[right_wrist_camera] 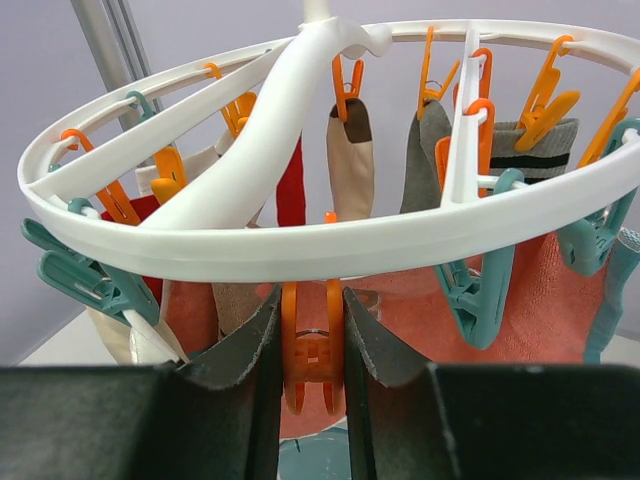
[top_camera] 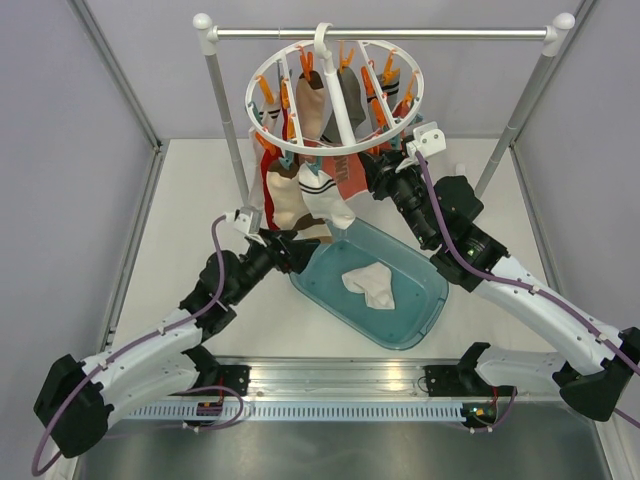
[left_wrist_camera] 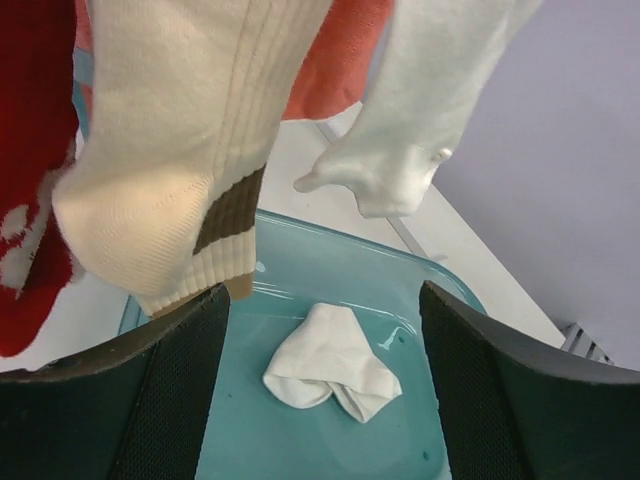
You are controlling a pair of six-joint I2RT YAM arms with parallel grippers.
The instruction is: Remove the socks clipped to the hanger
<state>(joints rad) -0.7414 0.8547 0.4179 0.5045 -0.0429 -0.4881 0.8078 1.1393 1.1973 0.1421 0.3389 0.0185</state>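
Note:
The white ring hanger (top_camera: 335, 135) hangs by its hook from the rail, with orange and teal clips. Socks hang from it: a cream sock with a brown band (left_wrist_camera: 170, 180), a white sock (left_wrist_camera: 430, 110), a red one (left_wrist_camera: 30, 200), and beige (right_wrist_camera: 350, 160) and grey (right_wrist_camera: 430, 150) ones. My left gripper (left_wrist_camera: 322, 295) is open and empty, just below the cream sock's cuff. My right gripper (right_wrist_camera: 312, 310) is shut on an orange clip (right_wrist_camera: 312, 350) under the ring's near rim (right_wrist_camera: 330, 240). In the top view the left gripper (top_camera: 300, 250) is under the socks and the right gripper (top_camera: 378, 165) is at the ring's right.
A teal tub (top_camera: 420, 315) lies on the table below the hanger, with one folded white sock (top_camera: 370, 287) in it, also in the left wrist view (left_wrist_camera: 330, 365). A coral cloth (right_wrist_camera: 540, 300) hangs behind the clips. The metal rail (top_camera: 400, 33) rests on white-capped posts (top_camera: 225, 120).

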